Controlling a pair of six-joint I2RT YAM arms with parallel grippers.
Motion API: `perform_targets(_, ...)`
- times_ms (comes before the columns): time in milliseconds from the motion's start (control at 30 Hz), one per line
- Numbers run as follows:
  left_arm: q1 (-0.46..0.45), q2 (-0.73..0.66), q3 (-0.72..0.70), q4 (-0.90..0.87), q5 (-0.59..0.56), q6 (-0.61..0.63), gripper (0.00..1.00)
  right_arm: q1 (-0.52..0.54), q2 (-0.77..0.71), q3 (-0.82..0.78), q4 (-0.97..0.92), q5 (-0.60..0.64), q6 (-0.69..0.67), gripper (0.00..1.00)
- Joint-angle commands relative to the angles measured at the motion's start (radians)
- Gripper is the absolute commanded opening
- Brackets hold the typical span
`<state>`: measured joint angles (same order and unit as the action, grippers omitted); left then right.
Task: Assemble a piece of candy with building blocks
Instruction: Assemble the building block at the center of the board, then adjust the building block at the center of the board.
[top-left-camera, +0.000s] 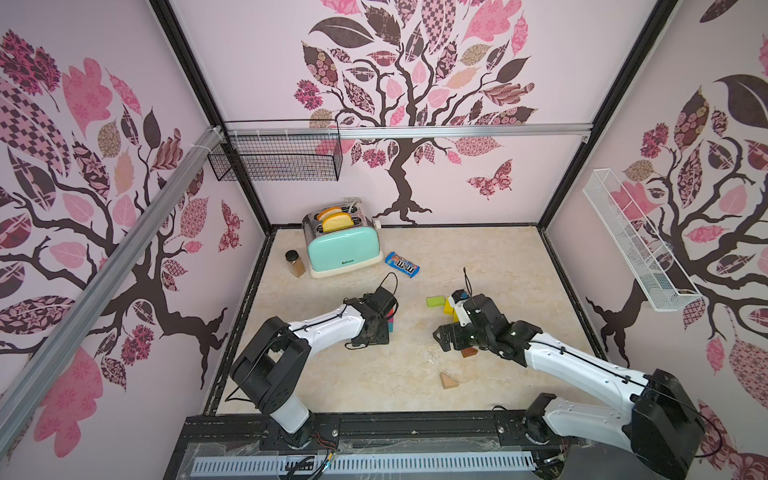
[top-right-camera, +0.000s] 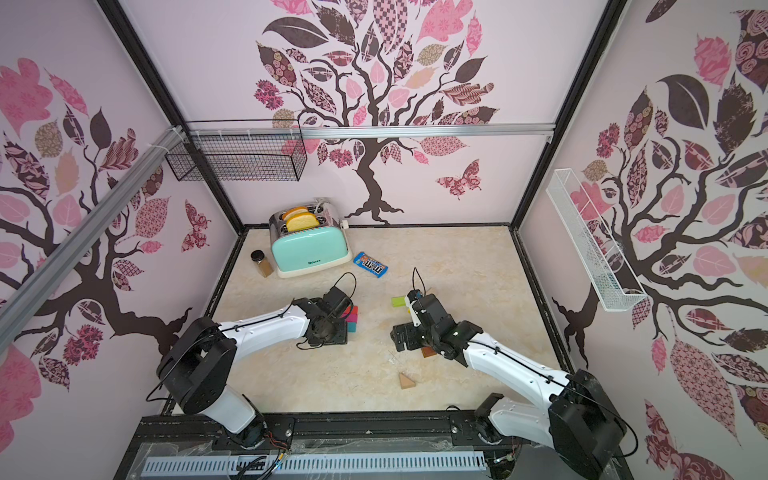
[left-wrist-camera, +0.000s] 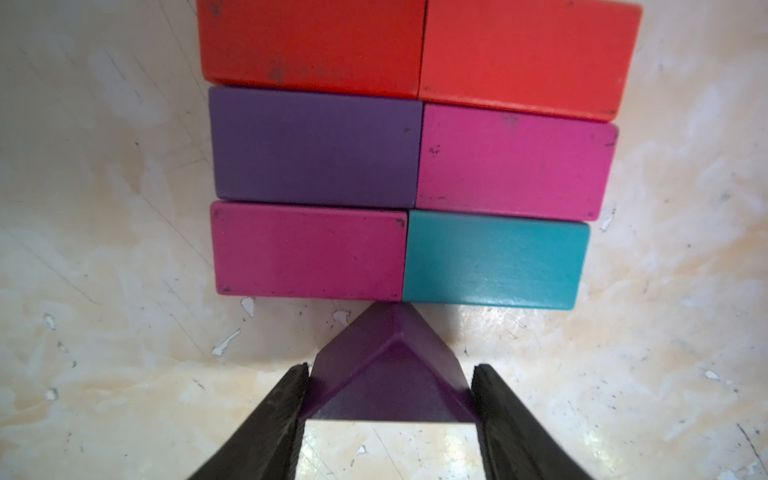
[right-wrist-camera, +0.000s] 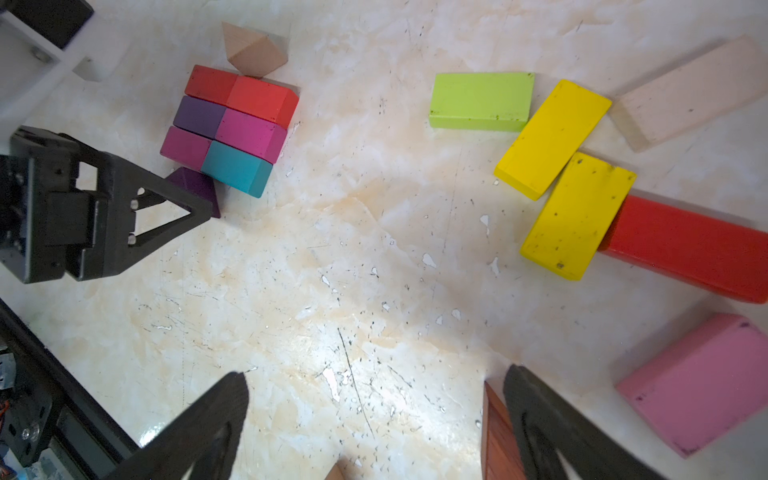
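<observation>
Six building blocks lie flat as one slab: two red (left-wrist-camera: 419, 50), a purple (left-wrist-camera: 316, 145), two magenta (left-wrist-camera: 515, 162) and a teal (left-wrist-camera: 494, 259). A tan triangle (right-wrist-camera: 253, 52) touches the slab's red end. My left gripper (left-wrist-camera: 390, 368) is opening around a purple triangle (left-wrist-camera: 386, 353), whose tip meets the magenta-teal seam. My right gripper (right-wrist-camera: 376, 372) hangs open over bare table, with a brown block (right-wrist-camera: 496, 436) beside one finger. Loose green (right-wrist-camera: 482, 102), yellow (right-wrist-camera: 550, 137), red (right-wrist-camera: 685, 249), pink (right-wrist-camera: 698, 382) and tan (right-wrist-camera: 690, 91) blocks lie near it.
A mint toaster (top-left-camera: 343, 245) with bread, a spice jar (top-left-camera: 295, 263) and a blue M&M's packet (top-left-camera: 402, 264) sit at the back. Another tan triangle (top-left-camera: 448, 380) lies near the front. A black wire basket (top-left-camera: 278, 156) and a white one (top-left-camera: 636, 241) hang on the walls.
</observation>
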<state>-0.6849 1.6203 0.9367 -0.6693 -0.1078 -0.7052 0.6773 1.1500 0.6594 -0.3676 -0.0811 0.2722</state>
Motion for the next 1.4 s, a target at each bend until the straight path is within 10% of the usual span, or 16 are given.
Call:
perform_targets(0, 0.005, -0.001, 0.011, -0.018, 0.009, 0.013, 0.71, -0.003, -0.003, 0.042, 0.001, 0.014, 0.0, 0.99)
perform_targets(300, 0.006, -0.205, 0.004, -0.136, 0.026, 0.017, 0.77, -0.005, -0.026, 0.069, -0.073, 0.061, -0.043, 0.99)
perform_targets(467, 0.021, -0.309, 0.054, -0.18, 0.026, 0.095, 0.98, -0.065, 0.009, 0.18, -0.226, 0.118, -0.142, 0.99)
perform_targets(900, 0.062, -0.248, 0.14, -0.028, 0.188, 0.17, 0.98, -0.254, 0.423, 0.501, -0.31, 0.124, -0.233, 0.99)
perform_targets(1367, 0.066, -0.095, 0.238, 0.059, 0.334, 0.194, 0.98, -0.303, 0.417, 0.334, -0.211, -0.063, -0.144, 0.97)
